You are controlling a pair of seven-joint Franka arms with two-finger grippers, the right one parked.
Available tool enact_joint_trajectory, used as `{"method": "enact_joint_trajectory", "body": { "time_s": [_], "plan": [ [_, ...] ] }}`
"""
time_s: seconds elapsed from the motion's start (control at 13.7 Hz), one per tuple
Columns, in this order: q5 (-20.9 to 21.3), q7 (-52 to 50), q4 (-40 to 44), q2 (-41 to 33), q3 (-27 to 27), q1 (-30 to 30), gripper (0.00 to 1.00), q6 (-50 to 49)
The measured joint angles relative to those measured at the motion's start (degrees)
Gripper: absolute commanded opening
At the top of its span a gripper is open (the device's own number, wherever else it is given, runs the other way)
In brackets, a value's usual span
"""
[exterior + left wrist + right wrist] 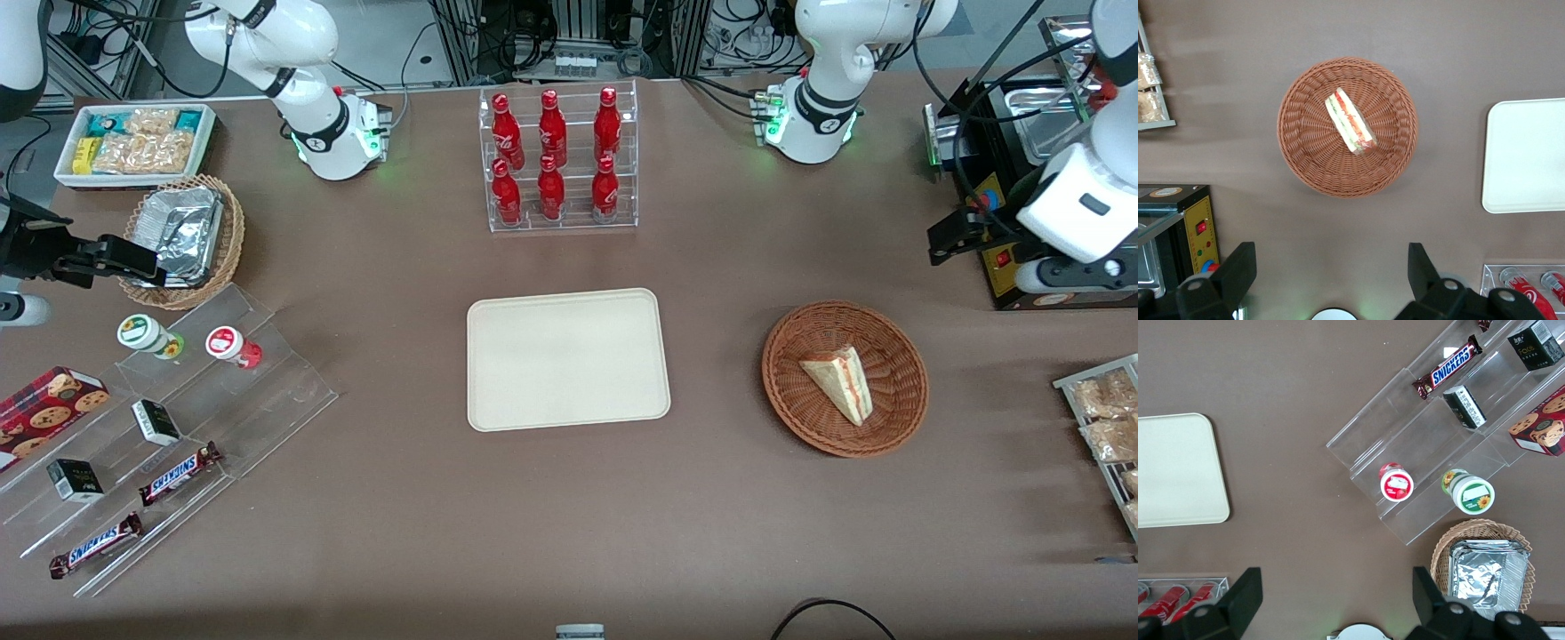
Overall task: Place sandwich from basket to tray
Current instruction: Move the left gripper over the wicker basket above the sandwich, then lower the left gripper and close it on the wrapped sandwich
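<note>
**Sandwich sits in basket, tray bare**

The sandwich (838, 382) lies on its side in the round reddish-brown basket (898, 418), cut edge showing red and pale layers. The cream tray (567, 359) beside it holds nothing. The gripper (1331, 267) hangs high above the table near the basket, fingers (1423, 268) spread wide and holding nothing. A clear rack (560, 160) carries six red bottles; a lighter wicker basket (227, 253) holds foil.
</note>
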Motion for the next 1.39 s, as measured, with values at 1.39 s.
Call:
{"method": "enact_joint_trajectory", "body": {
  "time_s": [1.39],
  "plan": [
    [1.9, -32.1, -42.6, 0.2, -0.4, -1.4, 1.00, 52.2]
  ]
}}
